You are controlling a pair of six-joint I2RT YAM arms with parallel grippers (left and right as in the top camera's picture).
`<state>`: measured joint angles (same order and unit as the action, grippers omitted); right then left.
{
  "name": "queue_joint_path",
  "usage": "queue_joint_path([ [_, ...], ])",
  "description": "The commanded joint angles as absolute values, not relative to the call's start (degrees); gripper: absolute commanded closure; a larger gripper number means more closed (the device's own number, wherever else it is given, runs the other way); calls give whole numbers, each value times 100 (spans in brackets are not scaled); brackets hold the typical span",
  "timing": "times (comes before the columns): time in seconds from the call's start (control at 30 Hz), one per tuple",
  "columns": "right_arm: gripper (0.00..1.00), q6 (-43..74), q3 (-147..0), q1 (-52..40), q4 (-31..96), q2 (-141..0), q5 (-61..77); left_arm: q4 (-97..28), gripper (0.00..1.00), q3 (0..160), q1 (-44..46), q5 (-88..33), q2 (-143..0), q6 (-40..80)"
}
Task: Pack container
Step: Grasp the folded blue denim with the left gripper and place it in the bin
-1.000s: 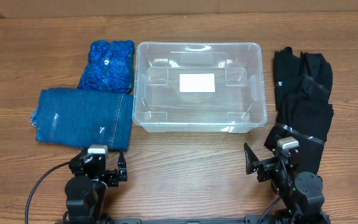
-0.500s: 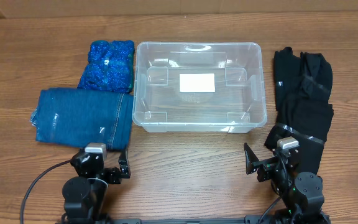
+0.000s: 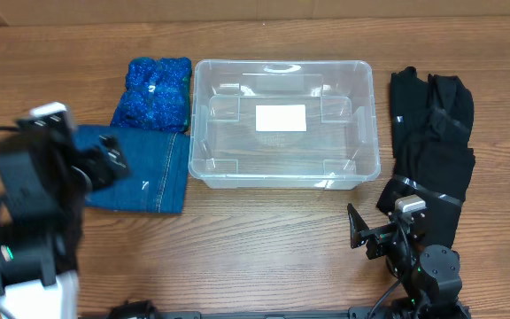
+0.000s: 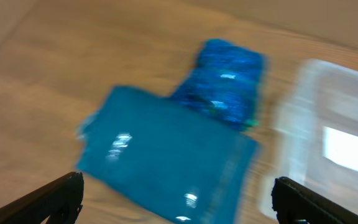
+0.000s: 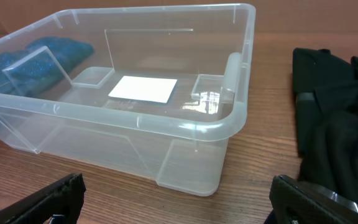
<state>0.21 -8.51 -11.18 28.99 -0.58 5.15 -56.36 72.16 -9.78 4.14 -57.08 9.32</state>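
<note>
Container (image 3: 282, 64) sits empty between folded jeans (image 3: 149, 168) and black garments (image 3: 436, 133). Clear hard plastic: likely light, stiff, slick; thick rim best hold. Clothes soft, floppy; pinch at fold. 2 grippers spread wide, empty: left gripper (image 4: 179, 193) above jeans, right gripper (image 5: 176, 190) facing container's near corner.

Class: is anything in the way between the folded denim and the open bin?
Nothing visible. The folded denim lies close beside the container, which is open-topped and holds nothing but its label.

Container (image 3: 237, 146) ctr, L arm (image 3: 32, 190) over jeans (image 3: 156, 170), black clothes (image 3: 432, 142) R
</note>
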Motion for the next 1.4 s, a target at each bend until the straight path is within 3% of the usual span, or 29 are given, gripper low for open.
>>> queue_joint_path([
  [0.0, 0, 47, -810, -1085, 2897, -16, 521, -5669, 0, 7618, -2438, -405, -6899, 888],
  [0.2, 0, 47, -810, -1085, 2897, -16, 521, -4960, 0, 7631, -4359, -2117, -9279, -185],
  [0.33, 0, 47, -810, -1085, 2897, -16, 521, -4440, 0, 7638, -4580, -2976, -10412, -799],
  [0.5, 0, 47, -810, -1085, 2897, -16, 521, -3957, 1, 7640, -4119, -3371, -11778, -1076],
  [0.57, 0, 47, -810, -1085, 2897, -16, 521, -3889, 18, 7640, -4003, -3242, -12051, -976],
  [0.63, 0, 47, -810, -1085, 2897, -16, 521, -3920, 74, 7640, -3935, -3347, -12182, -803],
  [0.67, 0, 47, -810, -1085, 2897, -16, 519, -3988, 84, 7662, -3933, -3621, -12127, -805],
  [0.9, 0, 47, -810, -1085, 2897, -16, 521, -5638, 96, 9419, -3959, -5601, -10224, 596],
  [1.03, 0, 47, -810, -1085, 2897, -16, 521, -5437, 96, 9948, -3846, -5645, -8643, 2217],
  [1.1, 0, 47, -810, -1085, 2897, -16, 521, -4858, 96, 9950, -3376, -5439, -7872, 3079],
  [1.17, 0, 47, -810, -1085, 2897, -16, 521, -4770, 96, 9950, -2641, -4473, -7616, 3527],
  [1.37, 0, 47, -810, -1085, 2897, -16, 521, -4383, 96, 9948, 827, -1678, -8493, 5052],
])
